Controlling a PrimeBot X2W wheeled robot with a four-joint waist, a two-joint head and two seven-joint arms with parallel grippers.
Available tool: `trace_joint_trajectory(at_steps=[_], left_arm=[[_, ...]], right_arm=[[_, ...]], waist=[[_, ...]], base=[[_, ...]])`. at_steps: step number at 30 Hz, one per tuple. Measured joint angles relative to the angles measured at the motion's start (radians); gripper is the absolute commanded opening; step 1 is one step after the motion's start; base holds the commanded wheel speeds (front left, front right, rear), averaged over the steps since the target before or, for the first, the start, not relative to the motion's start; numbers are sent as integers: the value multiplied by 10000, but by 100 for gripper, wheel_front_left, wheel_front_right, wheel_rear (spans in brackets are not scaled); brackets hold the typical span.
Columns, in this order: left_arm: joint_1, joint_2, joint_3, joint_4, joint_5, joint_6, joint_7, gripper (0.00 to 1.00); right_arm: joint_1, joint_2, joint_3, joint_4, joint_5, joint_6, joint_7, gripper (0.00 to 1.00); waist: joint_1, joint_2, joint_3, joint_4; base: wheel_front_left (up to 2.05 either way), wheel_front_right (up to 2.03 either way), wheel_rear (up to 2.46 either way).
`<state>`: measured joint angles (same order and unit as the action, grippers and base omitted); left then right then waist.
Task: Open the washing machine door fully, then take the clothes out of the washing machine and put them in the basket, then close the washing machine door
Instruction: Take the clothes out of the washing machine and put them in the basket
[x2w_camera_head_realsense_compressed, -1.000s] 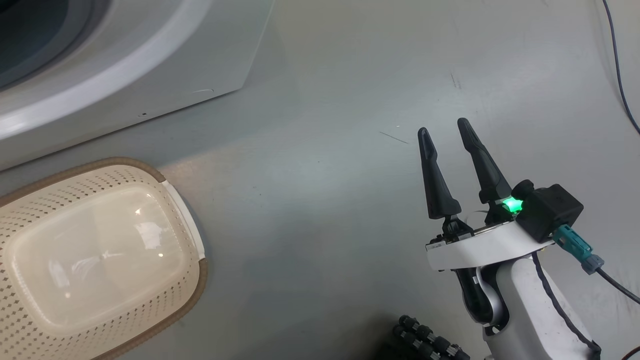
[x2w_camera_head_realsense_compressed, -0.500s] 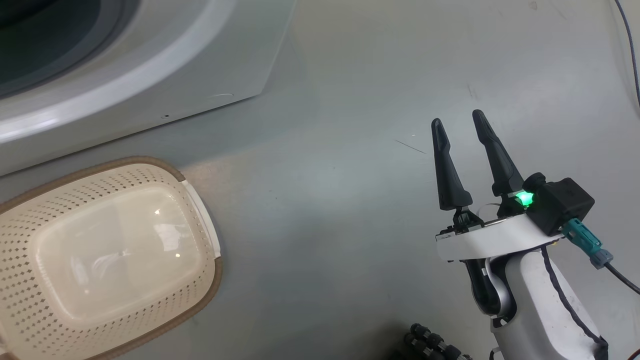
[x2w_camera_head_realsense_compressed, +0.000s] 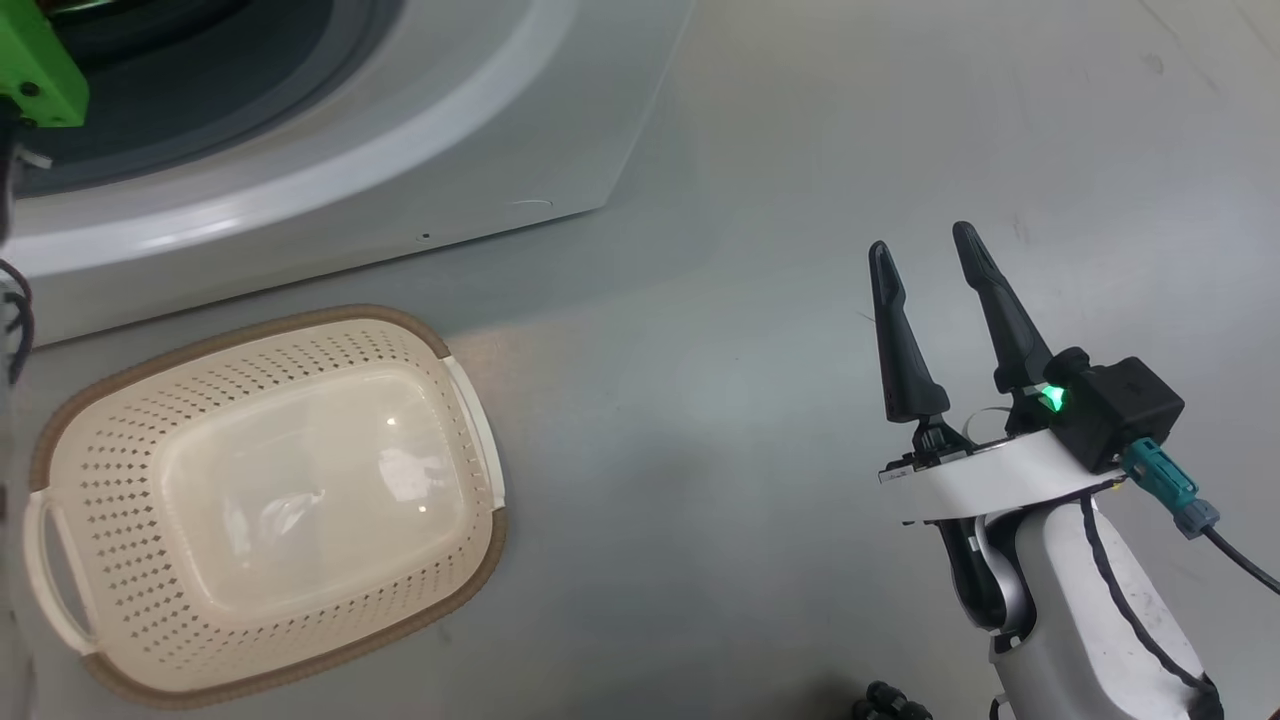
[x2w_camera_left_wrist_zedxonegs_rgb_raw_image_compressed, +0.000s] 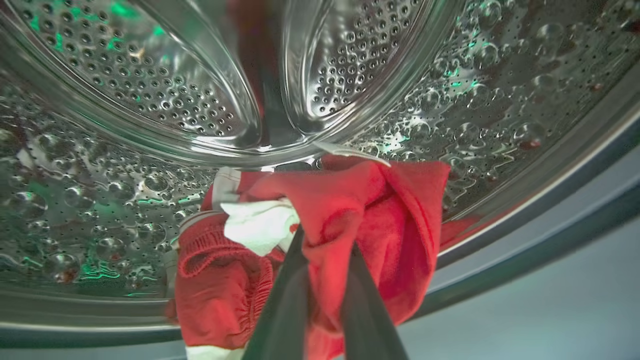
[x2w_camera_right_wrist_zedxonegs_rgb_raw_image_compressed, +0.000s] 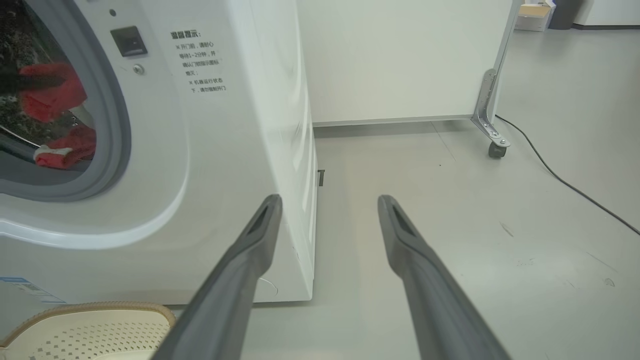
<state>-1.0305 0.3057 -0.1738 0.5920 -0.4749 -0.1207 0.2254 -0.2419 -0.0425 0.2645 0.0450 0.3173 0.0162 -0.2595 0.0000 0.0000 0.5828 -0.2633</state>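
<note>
Head view first: the basket sits on the floor just in front of the washer, and there's nothing in it. Our right gripper hangs over bare floor well off to the side, fingers apart, holding nothing.

Over to the left wrist: we're looking into the drum, and our left gripper is pinched together on a fold of the red clothes, a white tag just beside it. The bundle lies low in the drum.

Right wrist now: the right gripper points past the washer's corner, fingers wide apart. Red clothes show inside the grey gasket, and the basket's rim peeks in at lower left.

Our read: the mouth is uncovered, so the door looks open. A grab is on, but nothing is in the basket yet. The lift out, the drop and closing the door are all left.
</note>
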Motion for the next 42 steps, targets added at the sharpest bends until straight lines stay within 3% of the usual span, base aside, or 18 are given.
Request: trace_joint_trajectory(at_steps=[20, 27, 42], left_arm=[[2520, -1005, -52, -1218, 58, 10, -3530, 0], [3540, -1313, -56, -1839, 192, 192, -4592, 0], [5410, -1902, 31, -4029, 297, 550, -4761, 0]], right_arm=[[611, -25, -299, 441, -663, 272, 0, 100], [1038, -27, -362, 629, -757, 357, 0, 100], [1862, -27, -332, 807, -809, 443, 0, 100]], waist=[[0, 0, -1311, 1277], [0, 0, -1997, 1671], [-1, 0, -3369, 2387]], base=[[0, 0, 0], [0, 0, 0], [0, 0, 0]])
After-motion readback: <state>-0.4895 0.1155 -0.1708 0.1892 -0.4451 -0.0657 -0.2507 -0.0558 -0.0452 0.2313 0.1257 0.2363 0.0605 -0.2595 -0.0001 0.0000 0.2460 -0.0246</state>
